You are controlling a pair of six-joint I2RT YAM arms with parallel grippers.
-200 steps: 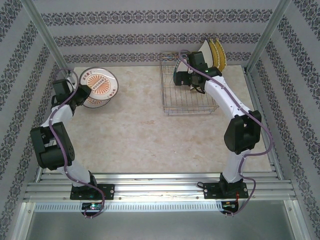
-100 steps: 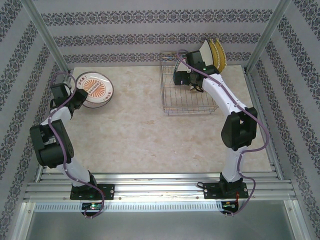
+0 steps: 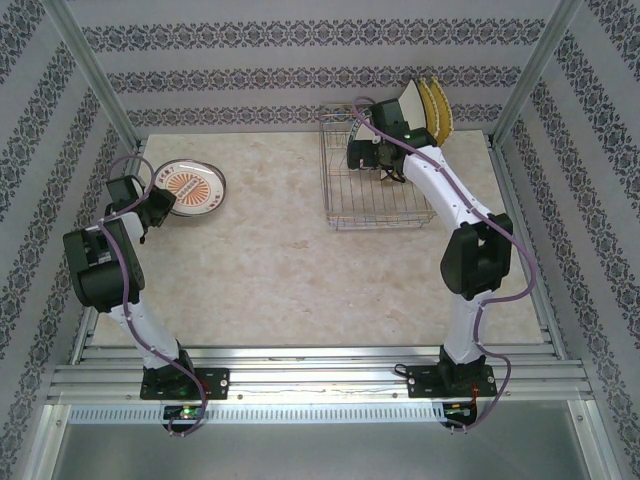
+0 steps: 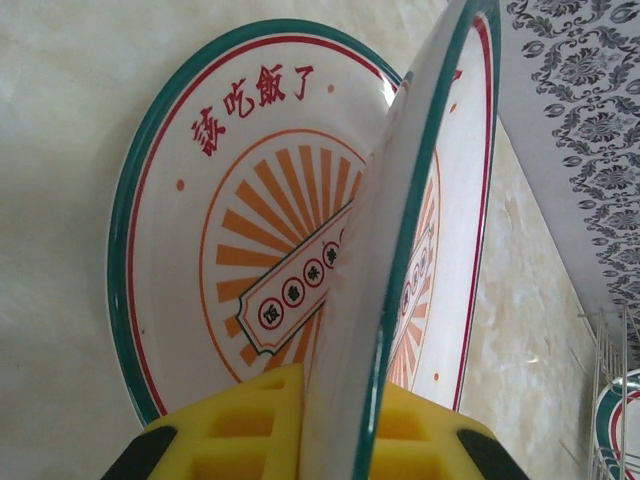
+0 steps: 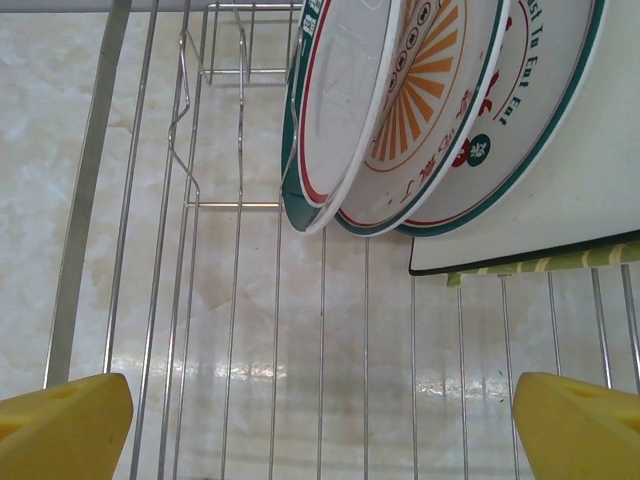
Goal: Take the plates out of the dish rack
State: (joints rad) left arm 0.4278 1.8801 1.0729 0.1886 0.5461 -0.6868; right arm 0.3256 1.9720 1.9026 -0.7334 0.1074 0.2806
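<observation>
1. Left gripper [image 4: 340,425] is clamping a tilted round plate [image 4: 405,250] over a second plate [image 4: 225,230] lying flat.
2. Right gripper [image 5: 320,430] is hanging spread wide over the dish rack [image 5: 240,300].
3. Racked plates [image 5: 400,110] are standing upright, showing green rims and orange sunbursts.

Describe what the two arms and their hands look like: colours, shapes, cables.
The left arm and right arm match: slim white links between bulky black joint housings, each on a black base plate bolted to an aluminium rail. A purple cable loops along each. The left hand and right hand have blocky yellow fingers with square moulded recesses.
</observation>
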